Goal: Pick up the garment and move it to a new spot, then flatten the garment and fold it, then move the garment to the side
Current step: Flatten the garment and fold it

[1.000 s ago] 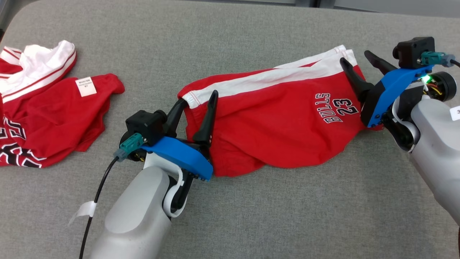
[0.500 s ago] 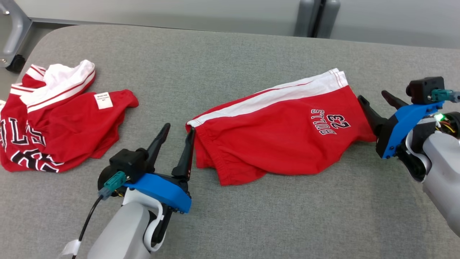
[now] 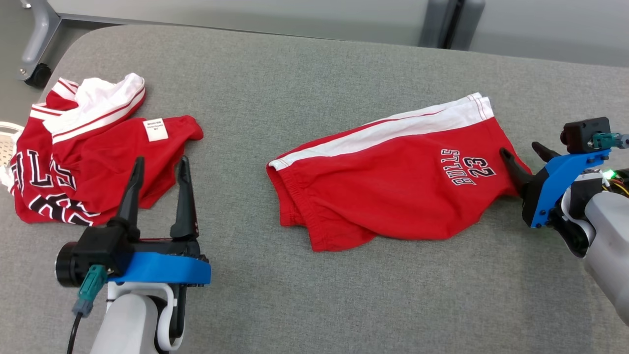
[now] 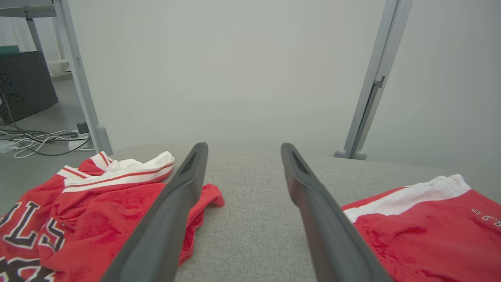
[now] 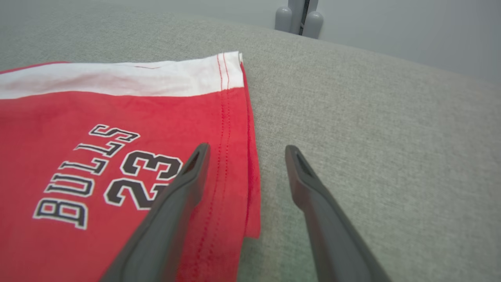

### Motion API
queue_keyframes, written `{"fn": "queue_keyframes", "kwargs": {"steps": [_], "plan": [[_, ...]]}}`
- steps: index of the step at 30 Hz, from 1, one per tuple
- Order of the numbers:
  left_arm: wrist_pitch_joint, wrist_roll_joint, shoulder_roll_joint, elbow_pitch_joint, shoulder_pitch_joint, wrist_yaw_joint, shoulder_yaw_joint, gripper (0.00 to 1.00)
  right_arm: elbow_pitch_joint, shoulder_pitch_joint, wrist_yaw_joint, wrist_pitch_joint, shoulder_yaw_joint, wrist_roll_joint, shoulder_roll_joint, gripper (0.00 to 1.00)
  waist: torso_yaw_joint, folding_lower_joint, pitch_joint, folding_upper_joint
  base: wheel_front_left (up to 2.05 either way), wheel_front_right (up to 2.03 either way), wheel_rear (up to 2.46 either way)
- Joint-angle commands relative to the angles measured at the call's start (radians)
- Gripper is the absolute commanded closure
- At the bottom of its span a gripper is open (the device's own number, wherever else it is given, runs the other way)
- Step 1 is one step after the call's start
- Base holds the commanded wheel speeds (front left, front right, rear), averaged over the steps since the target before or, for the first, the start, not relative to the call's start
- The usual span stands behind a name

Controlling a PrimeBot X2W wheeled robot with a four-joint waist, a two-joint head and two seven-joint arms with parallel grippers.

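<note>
Red shorts (image 3: 388, 191) lie flat on the gray padded table (image 3: 295, 73), just right of its middle. The waistband end points to 9 o'clock and the hem end to 3 o'clock. A white side stripe runs along the 12 o'clock edge, and a "BULLS 23" print sits near the hem. The 6 o'clock edge is a little rumpled.

Left gripper (image 3: 161, 164): at 8 o'clock in the head view, fingers spread wide and pointing to 12 o'clock, nothing between them. It is well apart from the shorts, close by the 4 o'clock edge of a crumpled red jersey (image 3: 98, 162) lying at 9 o'clock on the table.

Right gripper (image 3: 520, 149): at 3 o'clock, fingers spread wide, holding nothing. One finger lies over the hem corner of the shorts, the other over bare table. Contact with the cloth cannot be told.
</note>
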Motion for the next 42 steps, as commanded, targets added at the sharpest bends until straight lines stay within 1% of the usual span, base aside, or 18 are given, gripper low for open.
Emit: {"fn": "queue_keyframes", "kwargs": {"steps": [1,4,6,9,13,14,15,16,21,24,27,36,42], "plan": [[-0.003,0.018,-0.013,-0.019,0.022,0.004,0.024,0.0,0.009,-0.002,0.0,0.004,0.005,0.007,0.001,0.0,0.004,0.0,0.003,0.0001,0.0,0.0,0.0],[-0.003,0.061,-0.035,-0.049,0.047,0.01,0.061,0.0,0.02,-0.002,0.0,0.015,0.016,0.012,0.002,0.0,0.011,0.0,0.008,0.0001,0.0,0.0,0.0],[-0.003,0.103,-0.042,-0.064,0.06,0.019,0.069,0.0,0.03,-0.002,0.0,0.03,0.022,0.019,0.003,0.0,0.015,0.0,0.014,0.0001,0.0,0.0,0.0],[-0.003,0.121,-0.06,-0.074,0.072,0.025,0.091,0.0,0.041,-0.008,0.0,0.051,0.031,0.026,0.006,0.0,0.02,0.0,0.023,0.0001,0.0,0.0,0.0],[-0.003,0.139,-0.072,-0.071,0.074,0.018,0.103,0.0,0.048,-0.007,0.0,0.07,0.042,0.036,0.008,0.0,0.025,0.0,0.034,0.0001,0.0,0.0,0.0],[-0.003,0.146,-0.074,-0.067,0.073,0.016,0.104,0.0,0.047,-0.006,0.0,0.076,0.044,0.039,0.008,0.15,0.025,0.0,0.035,0.0001,0.0,0.0,0.0],[-0.003,0.149,-0.075,-0.063,0.071,0.012,0.108,0.0,0.044,-0.005,0.0,0.079,0.047,0.044,0.01,0.47,0.025,0.0,0.036,0.0001,0.0,0.0,0.0],[-0.003,0.15,-0.076,-0.06,0.07,0.01,0.112,0.0,0.039,-0.003,0.0,0.085,0.049,0.048,0.012,1.0,0.024,0.0,0.036,0.0001,0.0,0.0,0.0],[-0.003,0.162,-0.082,-0.046,0.074,0.003,0.124,0.0,0.025,0.012,0.0,0.094,0.05,0.082,0.022,1.0,0.003,0.0,0.023,0.0001,0.0,0.0,0.0],[-0.003,0.166,-0.083,-0.04,0.084,0.001,0.118,0.0,0.003,0.028,0.0,0.069,0.055,0.096,0.029,1.0,-0.02,0.0,0.002,0.0001,0.0,0.0,0.0],[-0.003,0.168,-0.083,-0.031,0.091,-0.005,0.118,0.0,-0.021,0.056,0.0,0.036,0.054,0.119,0.018,1.0,-0.045,0.0,-0.022,0.0001,0.0,0.0,0.0],[-0.003,0.186,-0.083,-0.018,0.125,-0.021,0.13,0.0,-0.125,0.215,0.0,-0.069,0.037,0.208,-0.035,1.0,-0.128,0.0,-0.088,0.0001,0.0,0.0,0.0],[-0.003,0.196,-0.083,-0.029,0.152,-0.023,0.141,0.0,-0.168,0.319,0.0,-0.118,-0.008,0.275,-0.094,1.0,-0.161,0.0,-0.114,0.0001,0.0,0.0,0.0]]}}
